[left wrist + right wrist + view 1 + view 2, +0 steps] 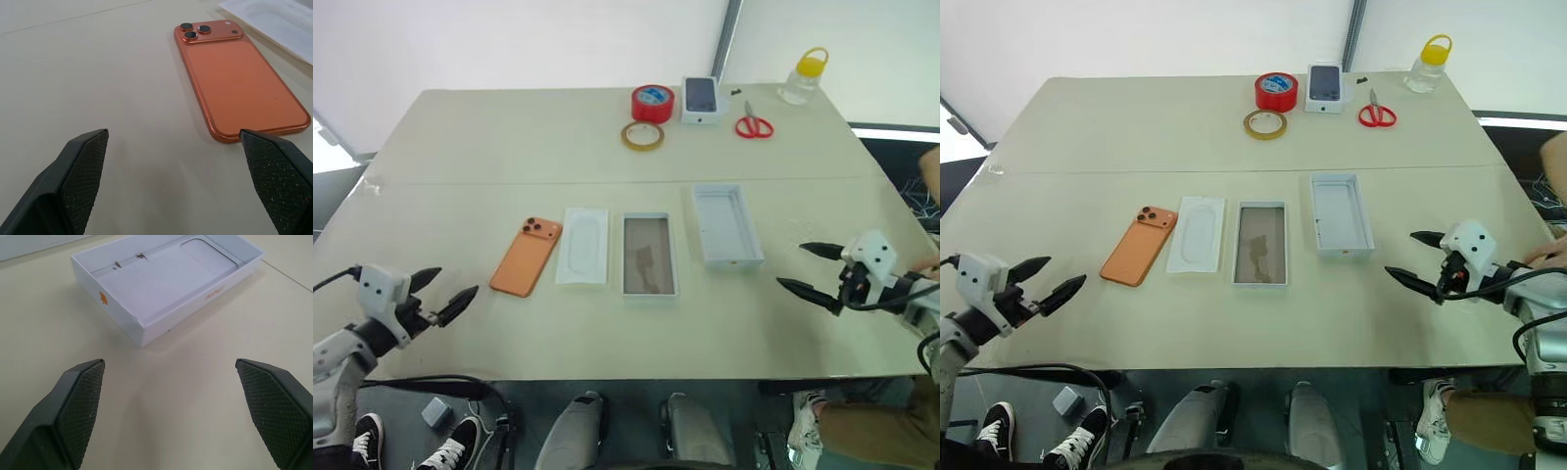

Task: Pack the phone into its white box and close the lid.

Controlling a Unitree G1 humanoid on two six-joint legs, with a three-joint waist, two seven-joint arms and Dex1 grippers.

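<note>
The orange phone (527, 257) lies face down on the beige table (509, 147), lenses at its far end. Right of it sit a flat white insert (582, 246), then the shallow white box (649, 255) with a brownish floor, then the taller all-white lid (727, 224) lying open side up. My left gripper (440, 293) hovers open near the table's front left, short of the phone (234, 78). At the front right my right gripper (813, 269) hovers open, just short of the lid (166, 279). Both hold nothing.
At the table's far edge are a red tape roll (652, 102), a tan tape ring (642, 135), a small white box printed with a dark phone (701, 99), red scissors (754, 124) and a yellow-capped bottle (803, 76). A person's hand (1547, 253) rests at the right edge.
</note>
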